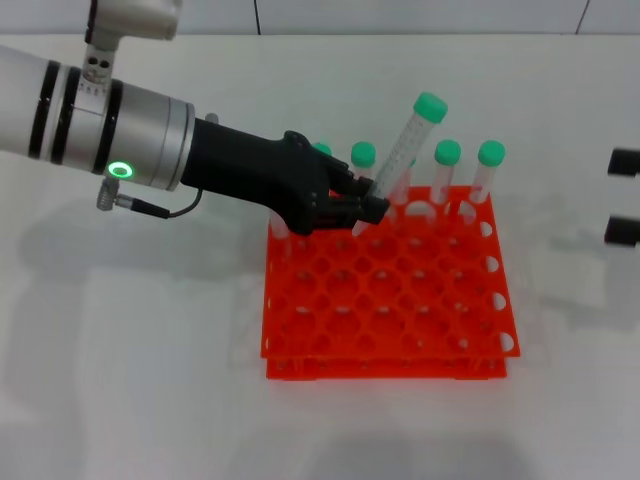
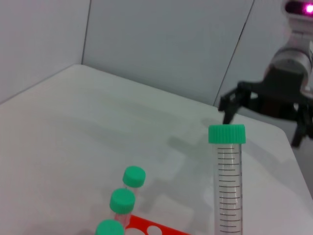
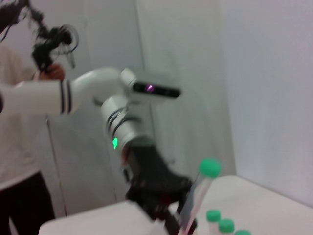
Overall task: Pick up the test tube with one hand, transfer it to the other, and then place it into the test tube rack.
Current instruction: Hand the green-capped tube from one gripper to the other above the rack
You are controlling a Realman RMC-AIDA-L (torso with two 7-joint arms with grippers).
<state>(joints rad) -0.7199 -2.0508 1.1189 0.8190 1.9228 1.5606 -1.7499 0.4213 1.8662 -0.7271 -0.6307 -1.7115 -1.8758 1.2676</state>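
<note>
My left gripper (image 1: 372, 208), black on the arm with the green ring, is shut on the lower part of the test tube (image 1: 405, 150). The tube is clear with a green cap and leans to the right over the back row of the orange-red test tube rack (image 1: 390, 310). Its bottom end pokes out just below the fingers. It also shows in the left wrist view (image 2: 228, 186) and the right wrist view (image 3: 200, 193). My right gripper (image 1: 617, 196) is open and empty at the right edge, off the rack; it also shows in the left wrist view (image 2: 264, 120).
Several other green-capped tubes (image 1: 447, 165) stand upright in the rack's back row, close on both sides of the held tube. A person (image 3: 19, 161) stands behind the left arm. White walls close the far side of the table.
</note>
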